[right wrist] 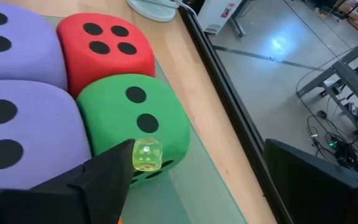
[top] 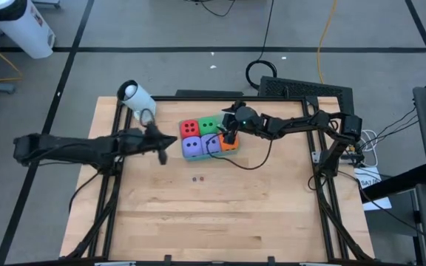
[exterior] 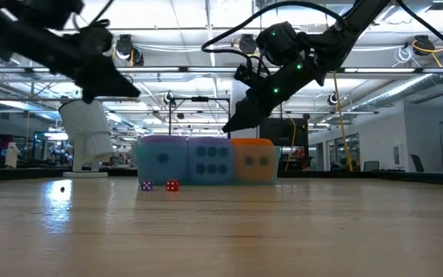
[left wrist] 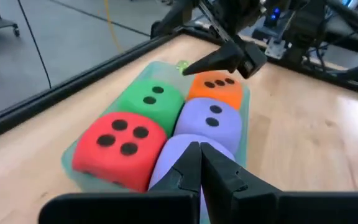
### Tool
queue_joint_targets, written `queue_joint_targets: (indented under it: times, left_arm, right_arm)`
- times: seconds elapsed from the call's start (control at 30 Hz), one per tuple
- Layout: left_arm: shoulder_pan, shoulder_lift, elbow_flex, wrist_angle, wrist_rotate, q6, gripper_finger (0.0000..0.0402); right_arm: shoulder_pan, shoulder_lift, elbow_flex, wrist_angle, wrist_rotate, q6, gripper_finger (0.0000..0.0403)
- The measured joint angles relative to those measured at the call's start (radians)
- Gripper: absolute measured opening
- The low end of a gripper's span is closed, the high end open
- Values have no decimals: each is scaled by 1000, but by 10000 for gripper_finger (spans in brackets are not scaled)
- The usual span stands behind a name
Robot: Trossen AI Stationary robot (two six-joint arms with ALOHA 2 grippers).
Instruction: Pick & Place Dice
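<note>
Fingers [top: 228, 135] apart (right arm), over soft pipped dice [top: 208, 125]

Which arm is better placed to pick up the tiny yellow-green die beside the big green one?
Right, probably. The right end effector hangs open over the tray, with the tiny yellow-green die at its fingertip, against the green die. The left end effector is shut, off the tray's other side.
</note>
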Motion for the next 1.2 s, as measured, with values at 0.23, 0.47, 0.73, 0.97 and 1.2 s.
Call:
queue_joint_targets:
  times: [0.23, 0.47, 0.73, 0.97, 1.2]
  left_arm:
    - [85, 321, 189, 150, 56, 108, 3]
    - [200, 591, 422, 158, 332, 148, 2]
    - [265, 865, 626, 85, 468, 173, 3]
    - [291, 1015, 715, 50, 505, 185, 9]
    - [319, 1022, 725, 53, 506, 196, 9]
  right_arm:
    - [4, 0, -1, 0, -2, 0, 341]
    - [5, 0, -1, 1, -1, 0, 341]
    - [12, 0, -1, 1, -2, -33, 341]
    - [12, 0, -3, -8, 0, -53, 341]
    - [2, 0, -1, -7, 1, -50, 341]
